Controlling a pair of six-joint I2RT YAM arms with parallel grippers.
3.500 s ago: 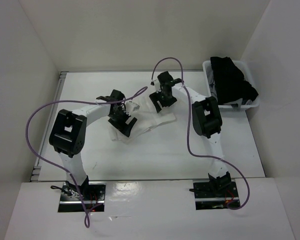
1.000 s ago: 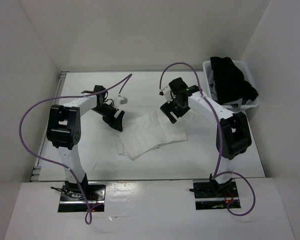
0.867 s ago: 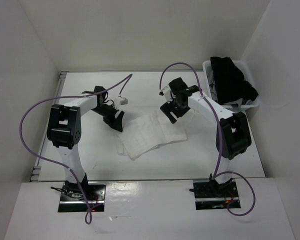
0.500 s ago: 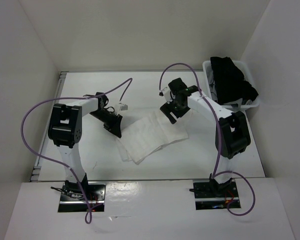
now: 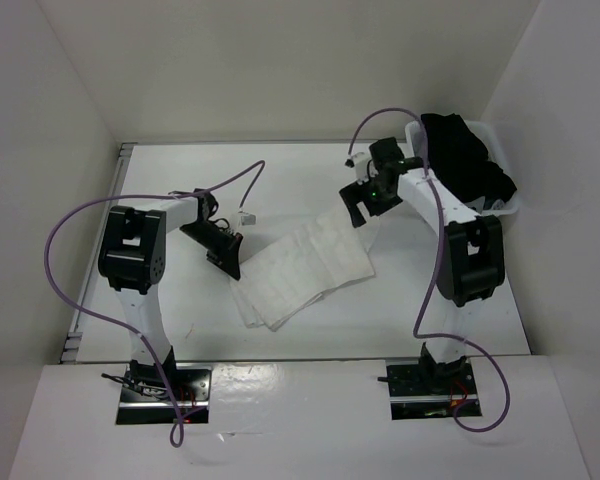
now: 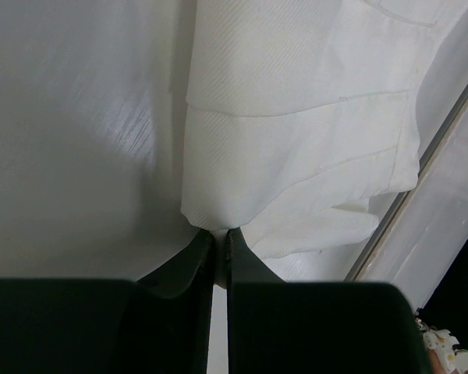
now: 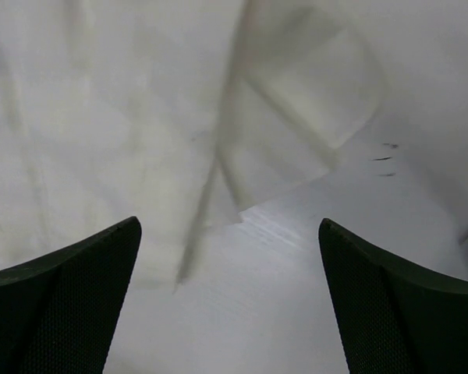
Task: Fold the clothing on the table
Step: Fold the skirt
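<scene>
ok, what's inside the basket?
Black garments heaped inside the white basket, overhanging its rim. Whatever lies under them, and the basket's floor, is covered.

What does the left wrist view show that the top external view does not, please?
Only the left wrist view shows the left gripper shut, its tips apparently pinching a corner of the skirt, and the stacked fold edges. Only the top external view shows the skirt's whole outline, the right gripper near its far corner, and the basket of black garments. Both show the white skirt lying on the table.
</scene>
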